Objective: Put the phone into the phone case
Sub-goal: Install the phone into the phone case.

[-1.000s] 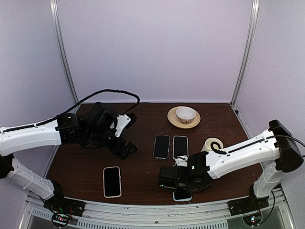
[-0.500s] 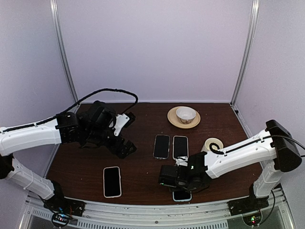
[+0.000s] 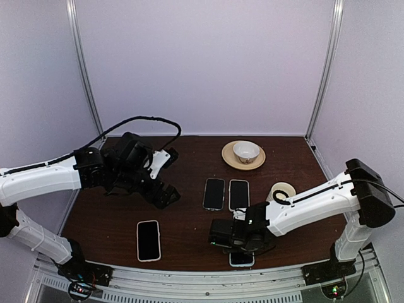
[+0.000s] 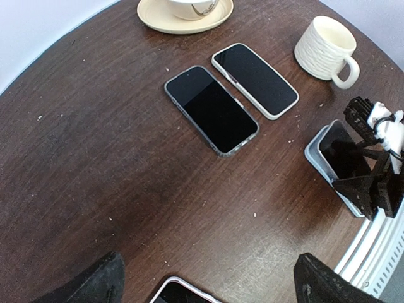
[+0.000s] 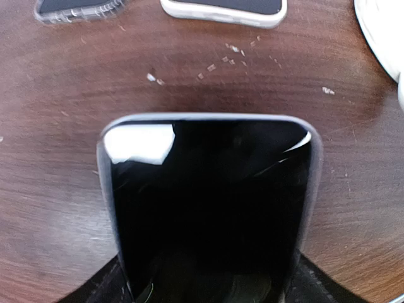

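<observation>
A grey-lilac edge rims the dark glass right under my right gripper (image 3: 241, 247): the phone (image 5: 208, 208) lies at the near edge of the table (image 3: 189, 233), directly below my right wrist. The phone case (image 5: 208, 117) lies beneath its raised far end. Its long axis runs straight out from my wrist, away from the arm bases, so my 2 fingers (image 5: 102, 288) straddle the short width near the end closest to me. Those fingers sit just beside the phone's sides, 1 on each flank. From the wrist camera I cannot tell whether they press on the phone or stand just clear of it, and the near end of the phone is hidden beneath my own gripper. I judge the far end unseated; whether the near corners are down inside the rim I cannot say. Any coming push would have to go straight down onto the raised far end, not sideways, because the phone is beneath me rather than ahead of me

My left gripper (image 3: 165, 197) hangs well apart over the left side of the table, jaws spread wide with nothing between them. It looks down at a clear-cased handset (image 4: 211, 108), a white-cased handset (image 4: 255, 80) beside it, and a white mug (image 4: 325, 47). The right arm is by far the nearer one to the task's phone
</observation>
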Available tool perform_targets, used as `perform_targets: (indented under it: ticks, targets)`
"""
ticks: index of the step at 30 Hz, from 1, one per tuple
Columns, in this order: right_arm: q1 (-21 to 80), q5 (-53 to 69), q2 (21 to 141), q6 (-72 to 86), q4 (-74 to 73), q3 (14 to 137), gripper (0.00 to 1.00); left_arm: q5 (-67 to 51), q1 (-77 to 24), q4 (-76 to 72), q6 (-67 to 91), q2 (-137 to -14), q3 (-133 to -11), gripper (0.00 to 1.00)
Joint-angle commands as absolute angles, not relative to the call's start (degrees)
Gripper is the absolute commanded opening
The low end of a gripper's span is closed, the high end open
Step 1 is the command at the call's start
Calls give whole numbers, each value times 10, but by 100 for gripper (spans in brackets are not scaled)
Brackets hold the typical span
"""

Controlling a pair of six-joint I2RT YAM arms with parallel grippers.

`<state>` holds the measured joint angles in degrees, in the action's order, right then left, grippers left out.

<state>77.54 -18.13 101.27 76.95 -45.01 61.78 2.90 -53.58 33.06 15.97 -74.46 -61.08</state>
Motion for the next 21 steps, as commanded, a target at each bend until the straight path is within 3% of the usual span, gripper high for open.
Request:
perform_targets:
  ticks: [1, 4, 12, 18, 21]
  targets:
    - [770, -183, 1034, 773, -479, 615, 86, 14, -528, 321, 167, -730, -619, 98]
    - [768, -182, 1034, 770, -480, 615, 93, 9, -522, 320, 168, -727, -619, 98]
    - [768, -198, 1017, 739, -541, 658, 91, 0, -513, 318, 174, -725, -619, 97]
    - [776, -188, 1023, 694, -592, 716, 77, 0, -507, 318, 175, -723, -619, 97]
    - [791, -177, 1043, 684, -601, 749, 61, 0, -506, 318, 176, -722, -619, 97]
